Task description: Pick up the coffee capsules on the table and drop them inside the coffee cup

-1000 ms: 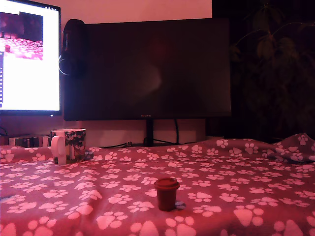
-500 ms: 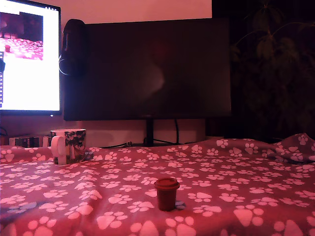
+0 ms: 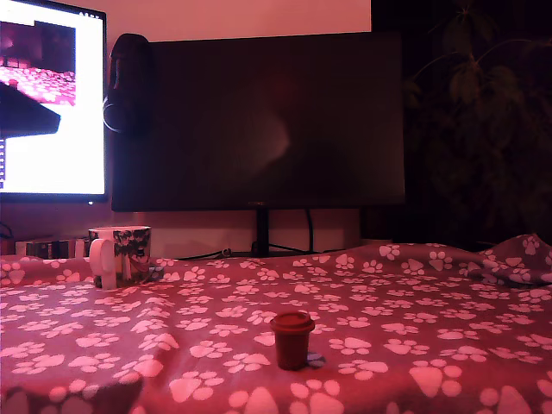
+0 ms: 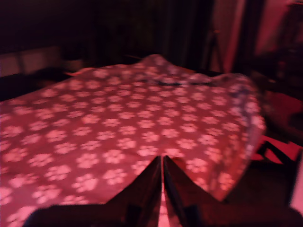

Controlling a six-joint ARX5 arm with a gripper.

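A dark red-brown coffee capsule (image 3: 291, 339) stands upright on the paw-print table (image 3: 414, 345) near its front edge. The coffee cup (image 3: 121, 255), leafy-patterned with a white handle, sits at the back on the exterior view's left. My gripper (image 3: 47, 116) shows as a dark wedge at the exterior view's left edge, high above the table and far from both. In the wrist view the gripper (image 4: 162, 160) has its fingers pressed together with nothing between them, over the cloth. The capsule shows partly hidden behind the fingertips, but no cup appears in that blurred view.
A large dark monitor (image 3: 267, 121) on a stand rises behind the table, with a lit screen (image 3: 52, 95) and headphones (image 3: 128, 82) on the exterior view's left. A plant (image 3: 483, 78) stands at the back right. The cloth bunches up (image 3: 517, 259) at the right.
The gripper's dark shape has come in from the exterior view's left edge, growing in front of the lit screen. A shadow has spread over the cloth at the front left. Capsule and cup have not moved.
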